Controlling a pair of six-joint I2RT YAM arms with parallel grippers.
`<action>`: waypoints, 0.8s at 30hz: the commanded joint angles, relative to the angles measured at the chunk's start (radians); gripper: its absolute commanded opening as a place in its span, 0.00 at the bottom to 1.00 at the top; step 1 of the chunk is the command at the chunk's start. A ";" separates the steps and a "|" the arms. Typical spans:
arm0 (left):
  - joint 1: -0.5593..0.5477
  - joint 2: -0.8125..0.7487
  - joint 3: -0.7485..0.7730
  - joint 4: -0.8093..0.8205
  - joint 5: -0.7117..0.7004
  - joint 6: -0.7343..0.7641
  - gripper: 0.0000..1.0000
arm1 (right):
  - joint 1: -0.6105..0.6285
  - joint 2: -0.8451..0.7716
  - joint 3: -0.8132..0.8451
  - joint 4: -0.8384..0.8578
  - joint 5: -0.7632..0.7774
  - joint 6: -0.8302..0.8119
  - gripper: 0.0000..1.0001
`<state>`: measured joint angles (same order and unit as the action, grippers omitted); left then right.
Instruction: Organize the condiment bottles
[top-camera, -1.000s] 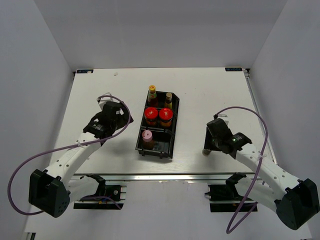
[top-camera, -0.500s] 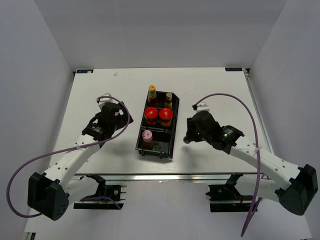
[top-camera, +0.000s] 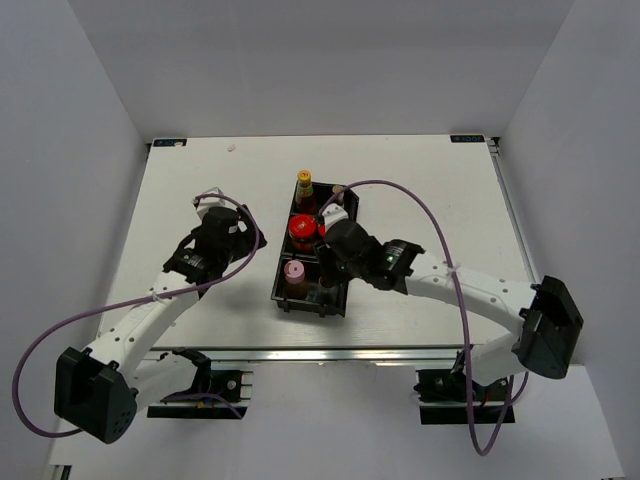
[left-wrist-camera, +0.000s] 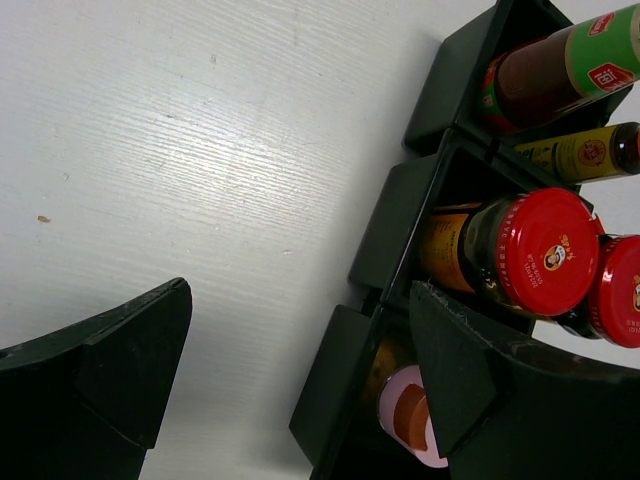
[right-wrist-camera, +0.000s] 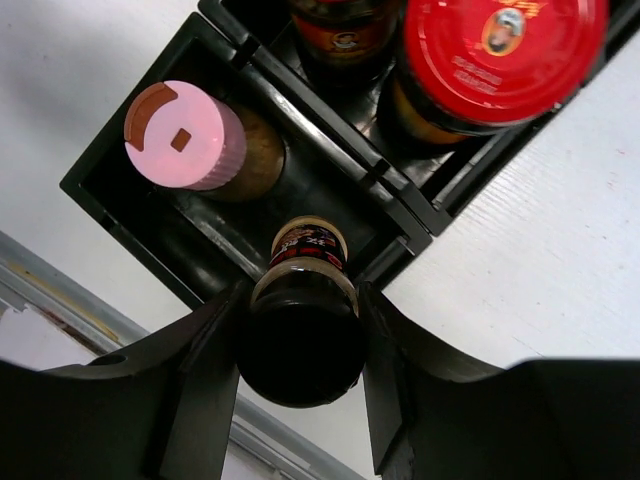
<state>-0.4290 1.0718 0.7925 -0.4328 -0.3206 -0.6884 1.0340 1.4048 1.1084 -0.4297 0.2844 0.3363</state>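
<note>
The move we are setting up turns on how the black-capped bottle (right-wrist-camera: 305, 300) sits above the bin (right-wrist-camera: 330, 150). The right gripper (right-wrist-camera: 300, 345) is clamped on it at the cap, one pad on each side. In the wrist view we look almost straight down the bottle, so its long axis runs upright, cap toward the wrist and base toward the bin. The labelled body shows foreshortened inside the bin's near compartment, in the right half, just beside the bin's right wall and close to the divider. The pink-capped bottle (right-wrist-camera: 185, 135) stands in the left half of that compartment, clear of ours with dark bin floor between them. Two red-lidded jars fill the middle compartment beyond the divider. We cannot see the base, so we cannot tell whether it rests on the bin floor or hangs above it. We judge that what remains is a straight drop along the bottle's own axis with no sideways shift, and the near wall and divider are the edges to mind. The left gripper (left-wrist-camera: 285, 390) hangs spread wide and empty just off the bin's left side. It is not the nearer arm, and it need not act.
</note>
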 joint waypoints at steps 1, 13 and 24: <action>0.004 -0.029 -0.009 0.020 0.015 0.006 0.98 | 0.015 0.040 0.074 0.032 -0.007 -0.016 0.20; 0.004 -0.035 -0.012 0.022 0.018 0.007 0.98 | 0.040 0.212 0.139 -0.052 0.073 0.006 0.25; 0.004 -0.032 -0.013 0.022 0.020 0.007 0.98 | 0.057 0.243 0.157 -0.087 0.130 0.046 0.45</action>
<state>-0.4290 1.0622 0.7776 -0.4278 -0.3046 -0.6884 1.0801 1.6421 1.2232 -0.5060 0.3767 0.3630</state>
